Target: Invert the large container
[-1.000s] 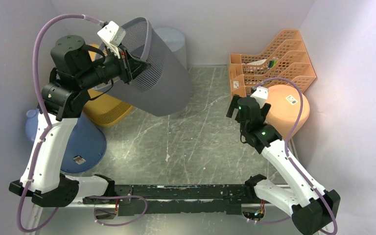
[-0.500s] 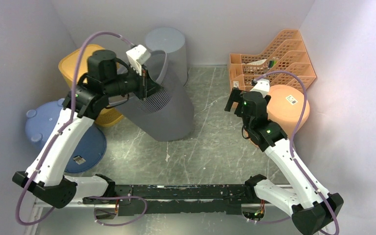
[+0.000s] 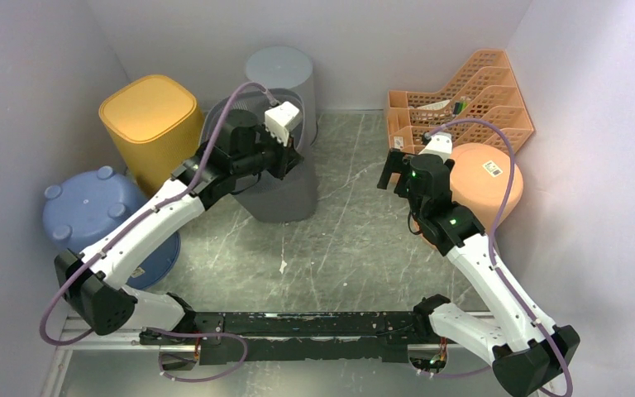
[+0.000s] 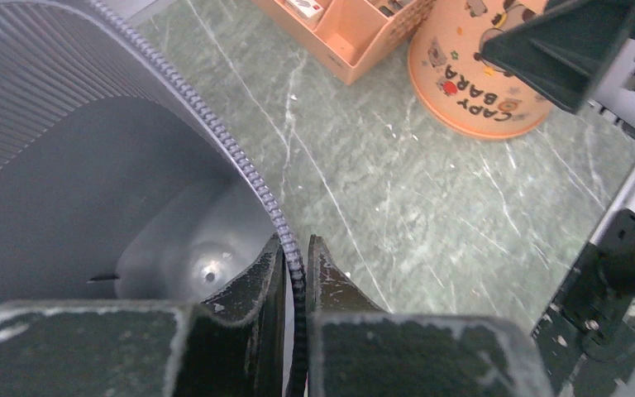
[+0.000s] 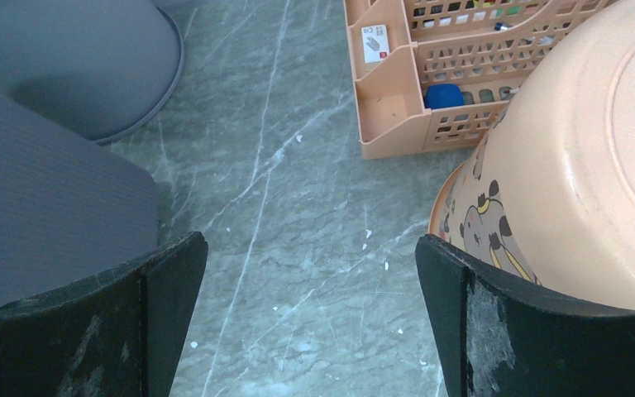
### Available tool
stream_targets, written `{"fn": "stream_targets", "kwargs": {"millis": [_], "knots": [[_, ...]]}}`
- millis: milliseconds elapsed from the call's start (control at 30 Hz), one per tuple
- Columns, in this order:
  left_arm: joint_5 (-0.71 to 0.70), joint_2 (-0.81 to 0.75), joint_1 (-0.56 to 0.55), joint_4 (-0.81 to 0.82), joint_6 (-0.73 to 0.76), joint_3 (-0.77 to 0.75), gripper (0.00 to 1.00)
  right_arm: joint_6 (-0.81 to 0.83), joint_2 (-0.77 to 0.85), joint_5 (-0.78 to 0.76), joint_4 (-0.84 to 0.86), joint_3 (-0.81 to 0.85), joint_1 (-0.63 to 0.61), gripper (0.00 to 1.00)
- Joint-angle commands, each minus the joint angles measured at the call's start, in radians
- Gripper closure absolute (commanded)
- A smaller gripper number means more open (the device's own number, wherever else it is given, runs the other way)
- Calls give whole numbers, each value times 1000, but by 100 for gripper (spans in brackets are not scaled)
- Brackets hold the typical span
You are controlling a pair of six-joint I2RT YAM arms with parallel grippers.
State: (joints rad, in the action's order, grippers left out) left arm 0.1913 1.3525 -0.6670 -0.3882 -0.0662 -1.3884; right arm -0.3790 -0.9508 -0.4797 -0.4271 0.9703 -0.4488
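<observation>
The ribbed bin stands at the back of the worktop, left of centre, with its mouth facing up. The left wrist view looks down past the toothed rim into its dim inside, right to the floor of the bin. It is not upside down.

The left hand reaches over the bin from the left and is pinched nearly closed on that rim. One finger lies inside the wall, the other outside, with only the thin rim between them. The grip sits on the side of the mouth nearest the middle of the worktop.

Just behind the ribbed bin a smooth grey bin stands bottom-up against the back wall. To the left a yellow bin is also bottom-up, its side close to the ribbed bin. Nearer the front on the left a blue bin sits with its feet up.

The right hand hangs over bare worktop between the ribbed bin and a peach bin. Its fingers are spread wide apart and hold nothing. The peach bin is bottom-up, with cartoon animals and lettering printed round its side. A peach rack with small items in its compartments stands just behind it at the right wall.
</observation>
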Motion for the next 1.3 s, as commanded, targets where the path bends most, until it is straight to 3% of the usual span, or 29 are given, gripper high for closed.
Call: {"fn": "stream_targets", "kwargs": {"millis": [0,133,467,633,800,967,1033,1133,1267], "knots": [[-100,48,-17,121,11,59,93,16,0,21,14,-8,3,0],[-100,92,-26,96,20,48,92,16,3,28,15,-14,5,0],[-102,121,-64,23,42,-61,17,32,8,29,4,12,4,0],[-89,110,-75,5,46,-158,0,40,8,41,6,24,5,0],[-103,97,-75,-22,35,-314,0,67,-6,71,7,59,4,0],[-313,104,-67,-64,37,-465,1,142,-93,231,12,146,3,0],[-349,126,-26,-84,29,-522,0,167,-142,302,16,198,-7,0],[-285,151,80,-106,-19,-588,0,213,-213,374,35,291,-52,0],[-248,146,232,-79,-63,-593,0,290,-295,358,63,427,-195,0]]}}
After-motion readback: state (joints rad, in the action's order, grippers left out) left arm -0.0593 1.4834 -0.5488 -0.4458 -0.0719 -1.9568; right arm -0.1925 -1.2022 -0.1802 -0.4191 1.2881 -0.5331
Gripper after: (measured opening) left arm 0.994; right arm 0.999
